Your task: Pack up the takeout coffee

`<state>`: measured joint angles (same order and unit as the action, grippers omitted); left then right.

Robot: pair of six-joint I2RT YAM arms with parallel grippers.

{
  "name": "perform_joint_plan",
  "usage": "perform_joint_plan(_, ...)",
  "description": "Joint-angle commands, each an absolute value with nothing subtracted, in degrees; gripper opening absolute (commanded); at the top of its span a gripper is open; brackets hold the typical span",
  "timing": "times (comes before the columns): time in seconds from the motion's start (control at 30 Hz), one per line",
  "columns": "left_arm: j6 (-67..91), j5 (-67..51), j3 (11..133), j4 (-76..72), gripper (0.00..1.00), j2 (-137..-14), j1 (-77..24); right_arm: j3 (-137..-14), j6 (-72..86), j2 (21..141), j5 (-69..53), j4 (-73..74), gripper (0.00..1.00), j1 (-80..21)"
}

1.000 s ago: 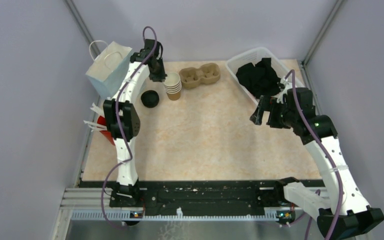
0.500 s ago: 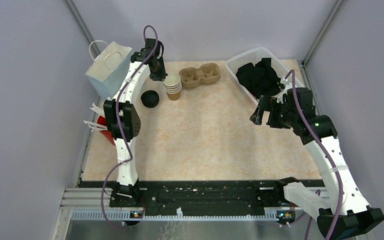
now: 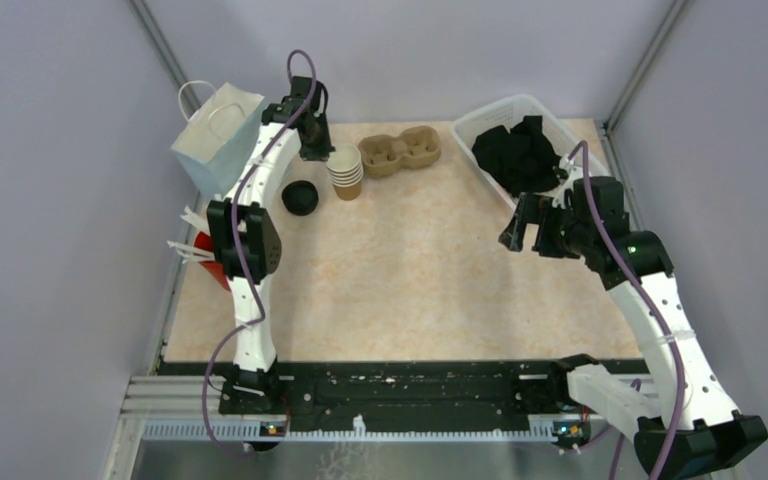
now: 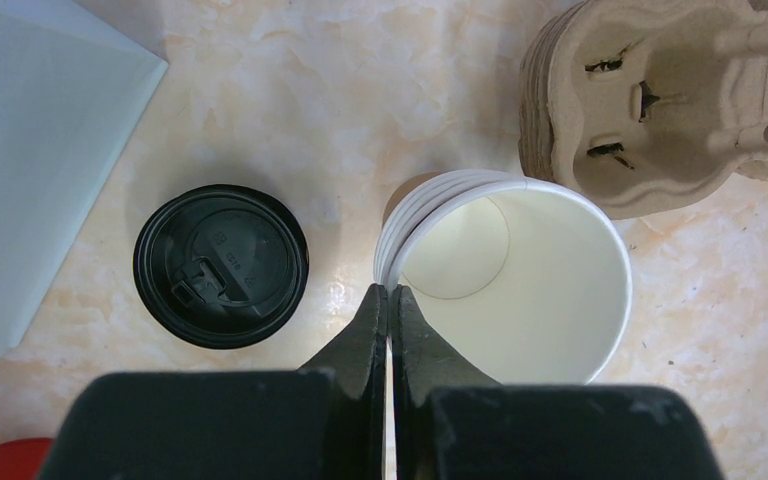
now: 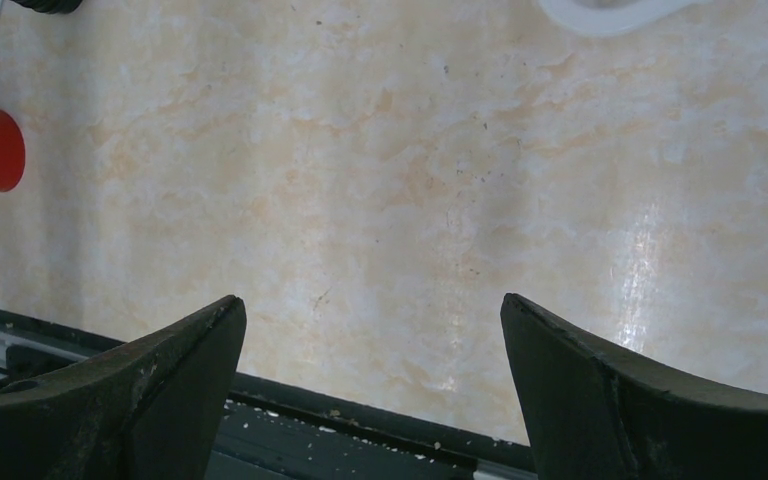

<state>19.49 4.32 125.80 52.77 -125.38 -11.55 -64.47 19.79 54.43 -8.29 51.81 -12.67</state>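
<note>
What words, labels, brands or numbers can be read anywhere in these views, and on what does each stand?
No text can be read in any view.
Black lid: faint raised marks around its sip tab, too small and blurred to read.
Stack of paper cups: no print visible.
Paper bag: no print visible on the sides shown.
Cardboard carrier: no print visible.

Cups (image 3: 346,172) stacked, far left on table (image 3: 410,270). Lid (image 3: 300,197) at 8 o'clock of cups, just beside. Carrier (image 3: 400,152) at 1 o'clock of cups, just beside. Bag (image 3: 215,135) at 10 o'clock of lid, far-left corner. Stick cup (image 3: 210,268) at 7 o'clock of lid, left edge. Bin (image 3: 490,109) at 3 o'clock of carrier, apart, heap (image 3: 520,155) in it.
</note>
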Motion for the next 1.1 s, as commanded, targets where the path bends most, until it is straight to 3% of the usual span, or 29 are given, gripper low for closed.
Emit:
perform_joint_plan(0.0,19.8,5.0,127.4,51.5,0.00,-119.9,-11.8,-64.5,20.5,53.6,-9.2,50.0,0.99,-12.3)
perform_joint_plan(0.33,21.3,4.5,114.1,39.6,0.00,-110.2,-11.0,-64.2,20.4,53.3,-9.5,49.9,0.99,-12.3)
perform_joint_plan(0.7,23.3,5.2,120.5,44.6,0.00,-105.0,-12.2,-65.5,19.8,52.6,-9.0,50.9,0.99,-12.3)
perform_joint_plan(0.83,23.8,4.4,115.6,45.4,0.00,-99.9,-16.5,-65.9,19.1,51.6,-9.0,51.5,0.99,-12.3)
perform_joint_plan(1.07,28.5,2.7,95.3,38.8,0.00,-92.5,-32.5,-64.4,18.8,47.8,-9.9,52.2,0.99,-12.3)
